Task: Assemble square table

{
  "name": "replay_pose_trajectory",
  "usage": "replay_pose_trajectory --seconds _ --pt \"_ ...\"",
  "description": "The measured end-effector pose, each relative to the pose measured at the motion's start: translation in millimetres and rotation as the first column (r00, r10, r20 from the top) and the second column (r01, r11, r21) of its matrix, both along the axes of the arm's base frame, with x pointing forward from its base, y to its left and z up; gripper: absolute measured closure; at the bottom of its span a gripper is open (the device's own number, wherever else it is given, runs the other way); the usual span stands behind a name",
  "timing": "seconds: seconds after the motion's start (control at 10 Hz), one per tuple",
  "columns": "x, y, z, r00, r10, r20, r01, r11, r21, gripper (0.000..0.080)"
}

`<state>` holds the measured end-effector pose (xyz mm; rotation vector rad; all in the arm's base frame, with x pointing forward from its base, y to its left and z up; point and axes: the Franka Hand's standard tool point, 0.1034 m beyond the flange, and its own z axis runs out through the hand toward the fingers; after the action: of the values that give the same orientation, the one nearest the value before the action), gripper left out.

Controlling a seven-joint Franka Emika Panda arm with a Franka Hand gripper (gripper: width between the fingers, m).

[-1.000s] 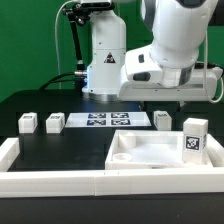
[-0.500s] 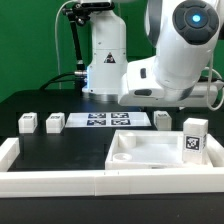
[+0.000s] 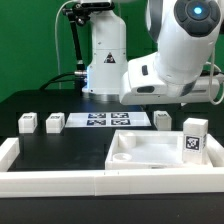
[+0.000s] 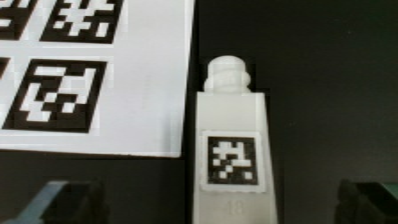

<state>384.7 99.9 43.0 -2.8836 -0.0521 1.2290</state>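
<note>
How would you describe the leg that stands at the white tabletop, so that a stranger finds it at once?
Look at the large white tabletop at the front, toward the exterior view's right. At its right end stands a white leg. Unlike the three legs farther back, level with the marker board, it is nearest the camera and looks largest.

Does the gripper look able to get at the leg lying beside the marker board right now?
Probably yes: the leg lies bare right below the gripper, whose open jaws stand either side of it. The marker board lies close along one side and might crowd one jaw.
</note>
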Motion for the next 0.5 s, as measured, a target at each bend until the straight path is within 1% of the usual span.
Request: replay_pose_trajectory --seconds 0.2,0.4,0.5 --pt "0.2 -1.0 -0.9 1.000 -0.001 0.003 0.001 1.000 0.001 0.0150" --pt "-7.1 2.4 -10.2 1.000 0.000 0.025 0.000 1.000 0.009 0.0150" --pt "-8.9 1.7 -12.3 1.000 -0.002 0.025 0.001 1.000 0.008 0.0150"
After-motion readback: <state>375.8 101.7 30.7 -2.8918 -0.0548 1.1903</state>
